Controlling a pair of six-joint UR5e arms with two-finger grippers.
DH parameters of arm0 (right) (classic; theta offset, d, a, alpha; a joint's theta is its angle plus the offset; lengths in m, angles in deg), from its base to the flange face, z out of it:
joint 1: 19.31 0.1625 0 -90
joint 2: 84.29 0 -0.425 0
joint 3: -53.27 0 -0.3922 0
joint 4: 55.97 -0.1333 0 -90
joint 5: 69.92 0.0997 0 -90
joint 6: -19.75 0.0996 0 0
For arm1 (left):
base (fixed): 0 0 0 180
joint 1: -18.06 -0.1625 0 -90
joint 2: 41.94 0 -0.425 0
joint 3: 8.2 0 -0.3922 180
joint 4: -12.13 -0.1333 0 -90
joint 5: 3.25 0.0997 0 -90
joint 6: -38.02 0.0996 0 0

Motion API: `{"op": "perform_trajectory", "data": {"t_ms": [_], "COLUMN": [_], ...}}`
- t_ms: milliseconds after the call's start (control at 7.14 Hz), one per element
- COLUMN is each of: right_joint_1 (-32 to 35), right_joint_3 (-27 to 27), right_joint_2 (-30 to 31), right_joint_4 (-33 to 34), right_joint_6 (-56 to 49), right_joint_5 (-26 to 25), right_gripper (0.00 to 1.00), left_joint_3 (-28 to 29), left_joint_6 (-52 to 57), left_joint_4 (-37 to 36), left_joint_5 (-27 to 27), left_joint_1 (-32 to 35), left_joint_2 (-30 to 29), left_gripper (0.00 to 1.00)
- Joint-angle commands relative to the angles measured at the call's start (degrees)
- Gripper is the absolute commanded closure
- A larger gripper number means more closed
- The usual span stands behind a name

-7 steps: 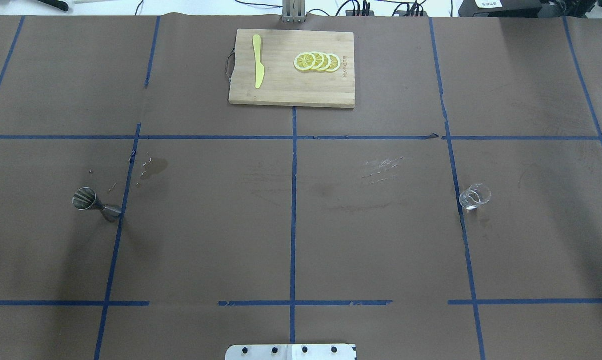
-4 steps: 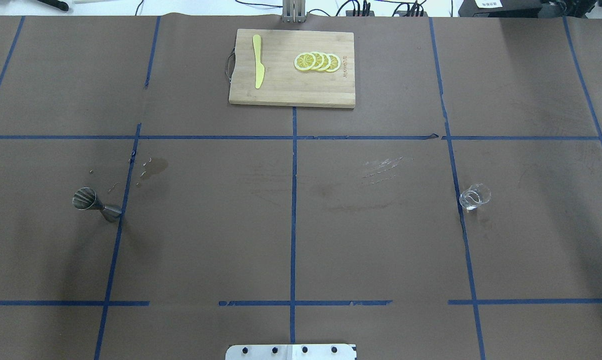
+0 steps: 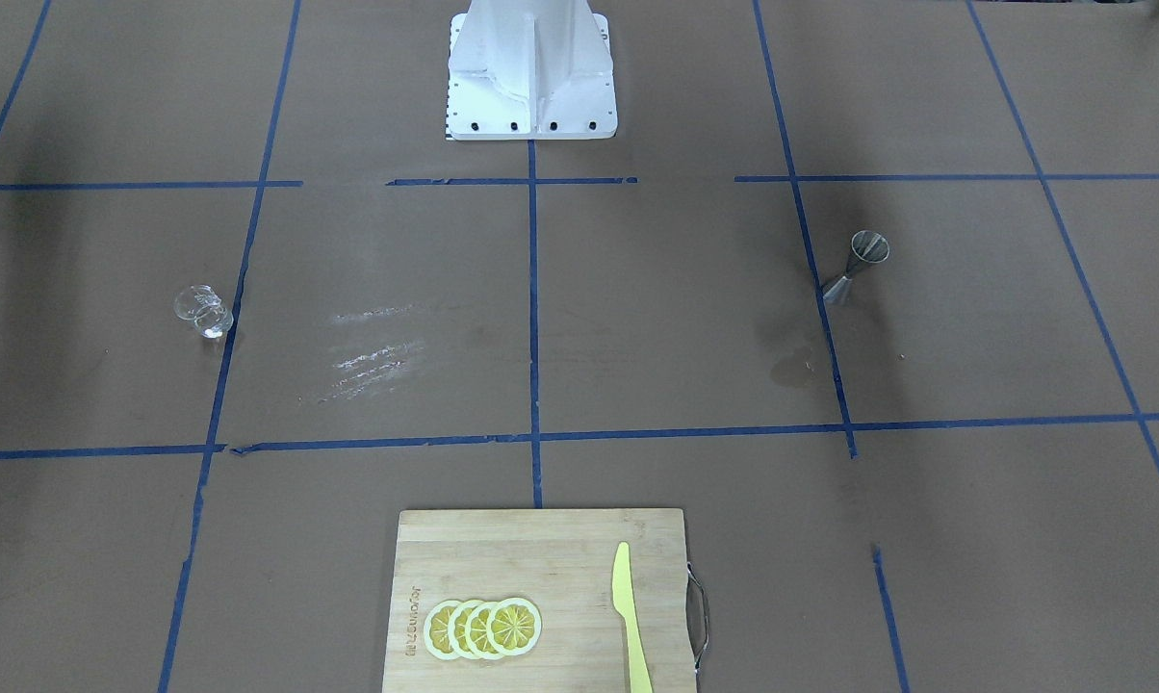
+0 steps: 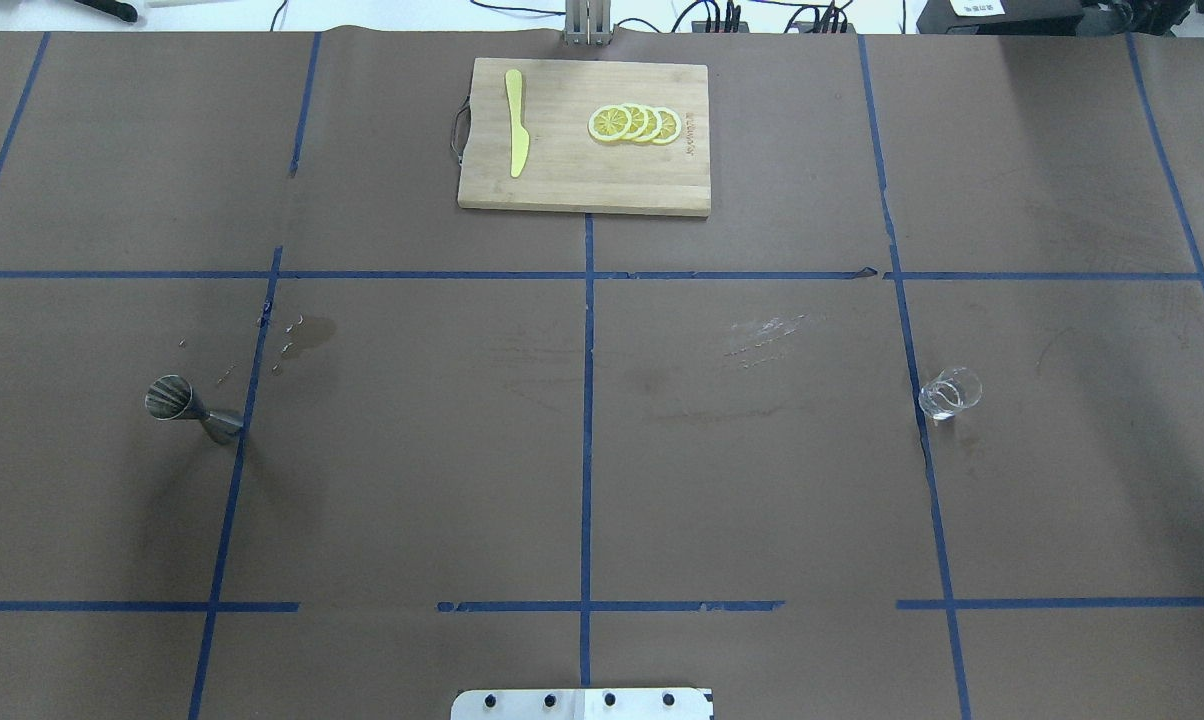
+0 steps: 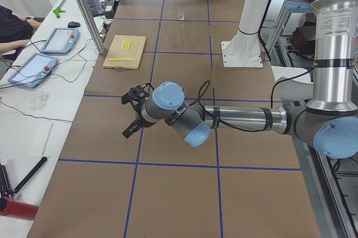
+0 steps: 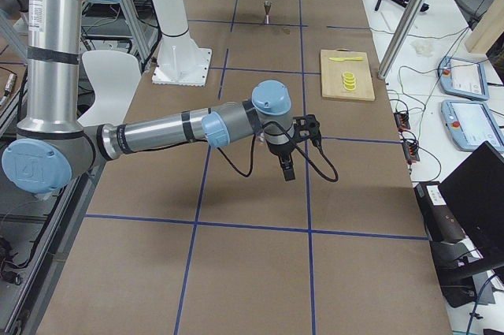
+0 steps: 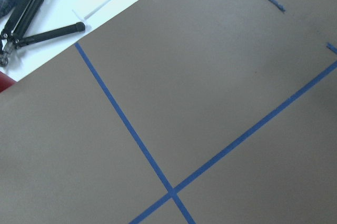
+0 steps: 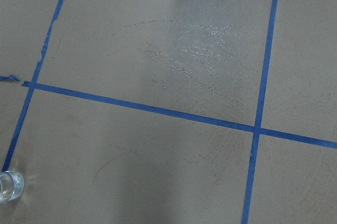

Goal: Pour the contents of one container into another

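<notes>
Tumbler (image 4: 950, 392) and jigger (image 4: 195, 410) stand upright, well apart.

The near arm's blue joint cap (image 6: 31, 168) shows a UR logo; the cutting board (image 3: 541, 563) stamp is illegible.

Cutting board (image 4: 582, 175) holds lemon slices (image 4: 634, 124) beside a yellow knife (image 4: 515, 122).

Silver arm tubes (image 5: 240, 118), light-blue joint caps (image 5: 168, 93), black left hand (image 5: 129, 132), white base pedestal (image 3: 531, 67)
</notes>
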Motion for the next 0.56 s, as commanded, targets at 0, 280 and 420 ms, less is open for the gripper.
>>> {"op": "perform_trajectory", "data": {"t_ms": [0,280,420], "right_joint_1": [-0.2,-0.2,-0.2], "right_joint_3": [-0.5,-1.1,-1.1], "right_joint_2": [-0.5,-0.4,0.0], "right_joint_4": [-0.1,-0.1,-0.7], "right_joint_6": [1.9,3.2,3.2], "right_joint_5": [-0.1,-0.2,-0.4], "right_gripper": [0.00,0.00,0.00], "left_joint_3": [-1.2,-2.4,-2.5], "left_joint_6": [-7.9,-20.6,-27.8], "left_joint_4": [7.3,16.3,23.8], "left_joint_5": [1.3,9.4,18.5], "left_joint_1": [-4.2,-11.5,-17.1], "left_joint_2": [0.1,1.5,3.8], "left_gripper": [0.00,0.00,0.00]}}
